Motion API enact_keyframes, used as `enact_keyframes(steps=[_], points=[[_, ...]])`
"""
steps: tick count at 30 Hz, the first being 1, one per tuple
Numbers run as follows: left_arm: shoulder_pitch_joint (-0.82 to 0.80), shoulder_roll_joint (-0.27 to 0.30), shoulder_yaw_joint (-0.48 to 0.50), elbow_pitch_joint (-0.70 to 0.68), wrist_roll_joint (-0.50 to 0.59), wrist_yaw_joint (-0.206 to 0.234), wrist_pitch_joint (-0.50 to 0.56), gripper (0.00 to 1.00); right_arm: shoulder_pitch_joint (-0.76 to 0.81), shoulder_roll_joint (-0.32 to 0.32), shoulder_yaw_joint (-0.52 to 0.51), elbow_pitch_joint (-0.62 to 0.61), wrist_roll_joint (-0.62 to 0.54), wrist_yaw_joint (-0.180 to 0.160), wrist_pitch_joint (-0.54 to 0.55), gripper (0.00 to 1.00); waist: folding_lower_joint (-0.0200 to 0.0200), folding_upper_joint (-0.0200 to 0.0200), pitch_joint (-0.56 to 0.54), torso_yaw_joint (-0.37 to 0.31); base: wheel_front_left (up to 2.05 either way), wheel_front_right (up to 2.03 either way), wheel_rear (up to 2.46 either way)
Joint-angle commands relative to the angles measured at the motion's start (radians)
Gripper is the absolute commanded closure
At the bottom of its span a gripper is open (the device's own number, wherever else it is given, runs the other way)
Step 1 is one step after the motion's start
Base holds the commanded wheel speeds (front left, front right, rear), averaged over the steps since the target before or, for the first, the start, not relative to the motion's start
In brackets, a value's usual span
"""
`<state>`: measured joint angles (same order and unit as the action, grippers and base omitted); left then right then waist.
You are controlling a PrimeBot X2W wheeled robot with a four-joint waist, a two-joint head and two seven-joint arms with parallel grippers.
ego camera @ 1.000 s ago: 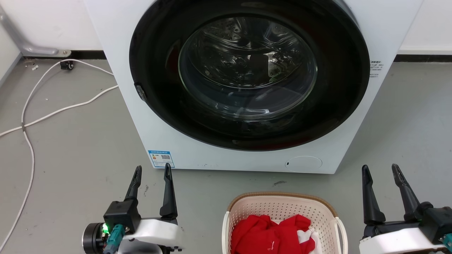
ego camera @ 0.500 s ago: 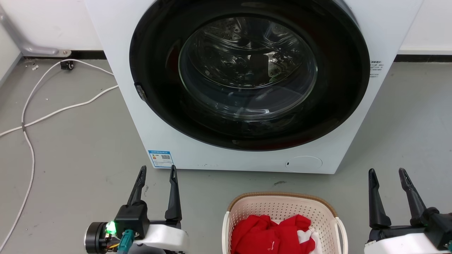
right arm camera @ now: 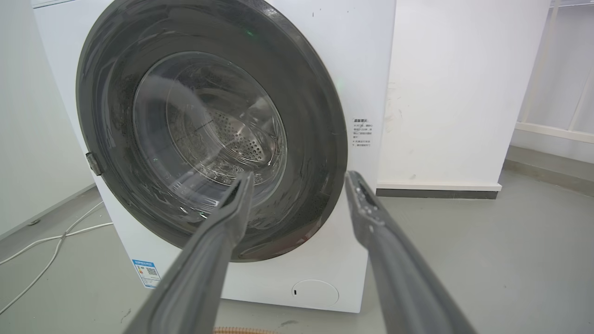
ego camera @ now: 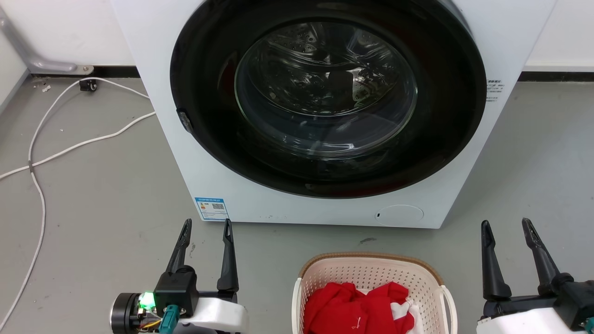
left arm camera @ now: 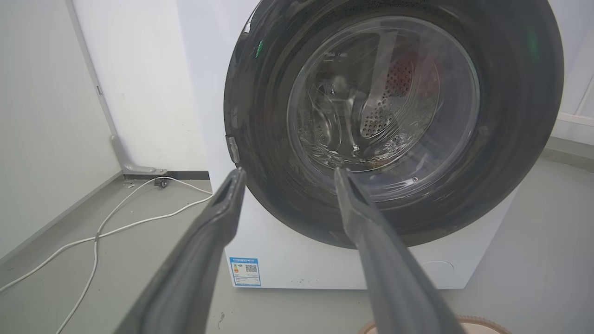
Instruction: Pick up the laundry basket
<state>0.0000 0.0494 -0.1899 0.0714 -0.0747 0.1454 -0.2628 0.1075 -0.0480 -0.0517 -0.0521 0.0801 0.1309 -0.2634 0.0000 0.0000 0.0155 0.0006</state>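
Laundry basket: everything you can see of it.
The laundry basket is cream perforated plastic, rounded-rectangular, with brown woven-look trim on its far rim and white loop side handles. It stands upright on the floor before the washing machine, apart from it. Red and white cloth lies inside. The left gripper and right gripper flank it, untouching.

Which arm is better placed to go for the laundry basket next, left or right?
Right, probably. In the head view the right gripper stands open with a narrower floor gap to the laundry basket, beside its white loop handle. The left gripper, also open, sits farther off.
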Motion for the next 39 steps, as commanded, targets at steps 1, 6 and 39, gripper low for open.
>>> enact_keyframes(steps=[1, 6, 39], points=[[0.009, 0.002, 0.001, 0.004, -0.005, 0.003, -0.003, 0.00, 0.014, -0.004, 0.003, -0.005, 0.003, 0.000, -0.002, 0.00, 0.0000, 0.0000, 0.001, 0.000, 0.00, 0.00, 0.00], [0.008, 0.002, 0.003, 0.004, -0.008, -0.002, -0.003, 0.00, 0.016, -0.004, 0.004, -0.009, 0.007, 0.000, -0.002, 0.00, 0.0000, 0.0000, 0.002, 0.001, 0.00, 0.00, 0.00], [-0.307, 0.002, -0.215, 0.332, -0.050, -0.090, -0.003, 0.00, -0.232, -0.003, -0.159, 0.357, -0.176, 0.000, -0.002, 0.00, 0.0000, 0.0000, 0.295, -0.061, 0.00, 0.00, 0.00]])
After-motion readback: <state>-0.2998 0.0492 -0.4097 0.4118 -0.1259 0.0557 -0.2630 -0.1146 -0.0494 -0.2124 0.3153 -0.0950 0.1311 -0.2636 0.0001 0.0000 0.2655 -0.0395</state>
